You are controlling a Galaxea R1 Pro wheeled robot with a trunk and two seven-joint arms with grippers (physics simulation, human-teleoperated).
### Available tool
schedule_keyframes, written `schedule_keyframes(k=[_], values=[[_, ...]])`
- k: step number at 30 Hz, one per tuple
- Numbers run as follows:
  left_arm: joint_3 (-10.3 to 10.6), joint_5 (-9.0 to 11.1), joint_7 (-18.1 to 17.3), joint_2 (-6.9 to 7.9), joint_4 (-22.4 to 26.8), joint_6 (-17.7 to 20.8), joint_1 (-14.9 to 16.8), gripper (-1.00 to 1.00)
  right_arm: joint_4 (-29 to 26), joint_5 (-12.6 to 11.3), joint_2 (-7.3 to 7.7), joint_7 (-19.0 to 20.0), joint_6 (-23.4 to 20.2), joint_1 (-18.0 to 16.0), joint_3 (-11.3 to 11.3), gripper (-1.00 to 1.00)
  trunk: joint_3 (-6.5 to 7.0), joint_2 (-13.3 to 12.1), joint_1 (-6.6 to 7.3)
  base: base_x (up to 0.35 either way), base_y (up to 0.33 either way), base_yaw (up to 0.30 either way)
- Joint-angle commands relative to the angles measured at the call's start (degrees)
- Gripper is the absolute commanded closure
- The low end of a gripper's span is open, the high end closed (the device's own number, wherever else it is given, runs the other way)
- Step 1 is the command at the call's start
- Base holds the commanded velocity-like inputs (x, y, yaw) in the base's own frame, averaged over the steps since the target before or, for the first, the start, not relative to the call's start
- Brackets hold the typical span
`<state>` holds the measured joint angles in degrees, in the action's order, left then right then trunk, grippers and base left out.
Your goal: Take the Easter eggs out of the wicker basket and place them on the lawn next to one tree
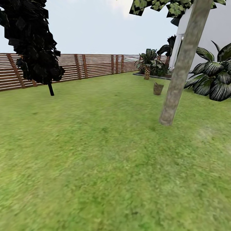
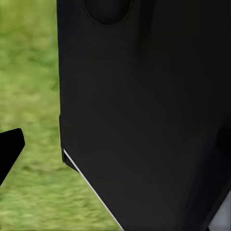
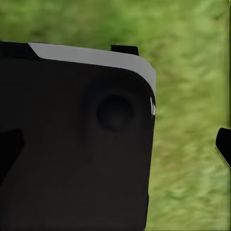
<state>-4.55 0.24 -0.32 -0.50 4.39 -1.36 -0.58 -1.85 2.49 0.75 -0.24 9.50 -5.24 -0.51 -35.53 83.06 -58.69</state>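
One wicker basket (image 1: 158, 89) is standing far off on the lawn (image 1: 96, 154), just left of and beyond the tree (image 1: 179, 73) whose pale trunk is leaning at right. Dark robot body (image 2: 144, 120) is blocking both wrist views, so I cannot tell either gripper's state.

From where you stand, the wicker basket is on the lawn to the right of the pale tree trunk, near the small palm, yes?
Not quite. In the head view the wicker basket stands on the lawn to the left of the pale tree trunk, not the right. It is indeed near the small palm.
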Motion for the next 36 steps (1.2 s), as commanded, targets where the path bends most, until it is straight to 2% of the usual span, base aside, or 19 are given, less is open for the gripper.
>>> schedule_keyframes(k=[1,25,36], values=[[-0.4,0.0,0.0,-0.02,0.1,-0.1,0.0,-1.0,0.1,0.2,-0.08,0.0,0.2,0.0,0.0,-1.0,-0.04,0.0,-0.04,0.339,0.0,0.0],[-0.4,0.0,0.0,-0.02,0.1,0.0,0.0,-1.0,0.1,0.1,-0.23,0.0,0.2,0.0,0.0,-1.0,-0.04,0.0,-0.04,0.339,0.0,0.0],[-0.4,0.0,0.0,-0.02,0.1,-0.1,0.0,-1.0,0.2,0.1,-0.23,0.0,0.2,0.0,0.1,-1.0,-0.04,0.0,-0.04,0.339,0.068,0.0]])
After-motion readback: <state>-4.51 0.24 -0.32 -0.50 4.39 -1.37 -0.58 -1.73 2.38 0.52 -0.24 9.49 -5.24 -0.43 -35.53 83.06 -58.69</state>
